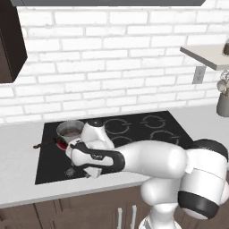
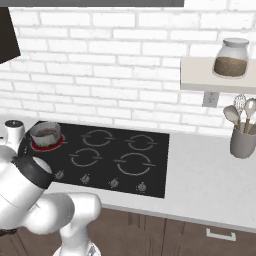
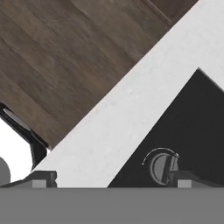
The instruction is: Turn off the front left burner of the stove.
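Observation:
The stove [image 1: 147, 129] [image 2: 150, 165] is a black glass cooktop set in a white counter. Its leftmost burner [image 1: 61, 144] [image 2: 52, 145] glows red under a small saucepan [image 1: 70, 129] [image 2: 45, 132]. Small grey knobs [image 2: 85, 178] run along the front edge. My gripper [image 1: 88, 171] hangs low over the stove's front left corner, beside the leftmost knob [image 1: 70, 171]. In the hand view the gripper [image 3: 118, 179] is open and holds nothing. That knob [image 3: 162, 168] lies close to the right fingertip [image 3: 192, 178], near the corner of the glass [image 3: 192, 127].
The saucepan's dark handle [image 1: 44, 144] sticks out to the left. A grey utensil holder [image 2: 243, 141] stands on the counter at the right, under a shelf [image 2: 210, 80] with a jar [image 2: 231, 57]. A dark cabinet [image 1: 11, 40] hangs at upper left. My arm [image 1: 147, 161] covers the stove's front.

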### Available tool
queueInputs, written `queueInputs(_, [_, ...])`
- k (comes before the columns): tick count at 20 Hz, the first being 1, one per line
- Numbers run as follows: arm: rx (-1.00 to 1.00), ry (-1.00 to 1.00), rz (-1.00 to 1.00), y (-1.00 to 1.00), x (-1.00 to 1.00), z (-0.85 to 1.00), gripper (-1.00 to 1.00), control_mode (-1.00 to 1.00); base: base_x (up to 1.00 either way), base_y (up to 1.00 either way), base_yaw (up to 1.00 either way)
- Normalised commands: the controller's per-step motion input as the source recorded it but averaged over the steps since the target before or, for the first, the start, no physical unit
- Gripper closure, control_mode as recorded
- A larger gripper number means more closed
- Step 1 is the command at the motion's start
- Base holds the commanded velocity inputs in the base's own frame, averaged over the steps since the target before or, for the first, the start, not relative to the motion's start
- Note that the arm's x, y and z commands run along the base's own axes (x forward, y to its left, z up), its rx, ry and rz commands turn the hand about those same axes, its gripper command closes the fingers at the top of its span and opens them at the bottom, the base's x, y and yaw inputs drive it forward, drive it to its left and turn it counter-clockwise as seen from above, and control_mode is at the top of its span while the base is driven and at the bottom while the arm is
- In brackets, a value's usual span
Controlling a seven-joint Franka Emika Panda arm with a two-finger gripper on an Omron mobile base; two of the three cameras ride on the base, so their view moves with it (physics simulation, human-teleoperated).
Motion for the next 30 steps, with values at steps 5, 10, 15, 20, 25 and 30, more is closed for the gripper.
queueInputs(5, [-0.05,0.07,0.00,0.23,0.22,-0.07,-1.00,-1.00,0.00,0.00,0.00])
queueInputs(10, [-0.04,0.09,0.00,0.33,0.51,-0.04,-1.00,-1.00,0.00,0.00,0.00])
queueInputs(15, [0.00,0.01,0.00,0.15,0.33,0.00,-1.00,-1.00,0.00,0.00,0.00])
queueInputs(20, [-0.04,0.00,0.00,0.10,0.04,-0.16,-1.00,-1.00,0.00,0.00,0.00])
queueInputs(25, [-0.02,0.00,0.00,0.03,0.00,-0.24,-1.00,-1.00,0.00,0.00,0.00])
queueInputs(30, [0.00,0.00,0.00,0.05,0.01,-0.12,-1.00,-1.00,0.00,0.00,0.00])
